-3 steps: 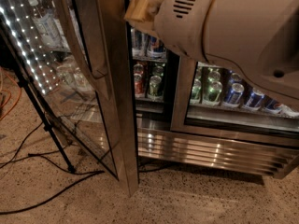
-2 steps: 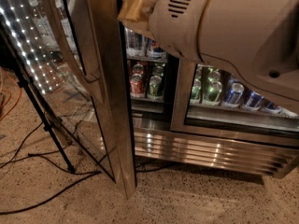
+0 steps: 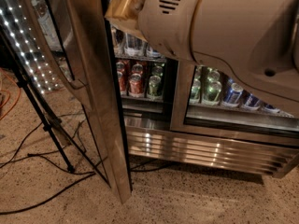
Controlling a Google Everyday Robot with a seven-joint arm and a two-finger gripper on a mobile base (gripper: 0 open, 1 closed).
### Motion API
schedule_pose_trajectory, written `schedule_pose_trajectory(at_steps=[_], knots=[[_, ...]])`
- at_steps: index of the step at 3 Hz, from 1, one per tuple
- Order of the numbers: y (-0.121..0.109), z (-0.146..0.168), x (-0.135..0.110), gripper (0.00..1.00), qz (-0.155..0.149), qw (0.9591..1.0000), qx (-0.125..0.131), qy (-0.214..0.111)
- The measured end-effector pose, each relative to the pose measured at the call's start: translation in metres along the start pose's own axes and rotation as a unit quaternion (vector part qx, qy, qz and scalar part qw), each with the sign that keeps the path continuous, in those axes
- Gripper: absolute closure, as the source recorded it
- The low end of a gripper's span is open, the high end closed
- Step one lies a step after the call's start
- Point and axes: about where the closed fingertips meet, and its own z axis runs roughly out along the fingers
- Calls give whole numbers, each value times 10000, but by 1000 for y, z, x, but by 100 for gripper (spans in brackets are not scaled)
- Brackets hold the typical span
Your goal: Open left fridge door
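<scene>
One left fridge door ajar, edge foremost, end effector beside its top, cannot tell its grip

Saw speckled beige stone floor. Found thin black cables sprawled over left part, black tripod leg planted among them, orange cord at far left edge, ribbed steel fridge base standing behind. Spotted tan gripper at top, well above floor.
</scene>
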Motion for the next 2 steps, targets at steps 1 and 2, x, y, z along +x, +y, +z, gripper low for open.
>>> schedule_pose_trajectory(at_steps=[1, 2], knots=[[14, 2, 5, 100, 43, 9999, -148, 76], [14, 2, 5, 100, 44, 9998, -150, 78]])
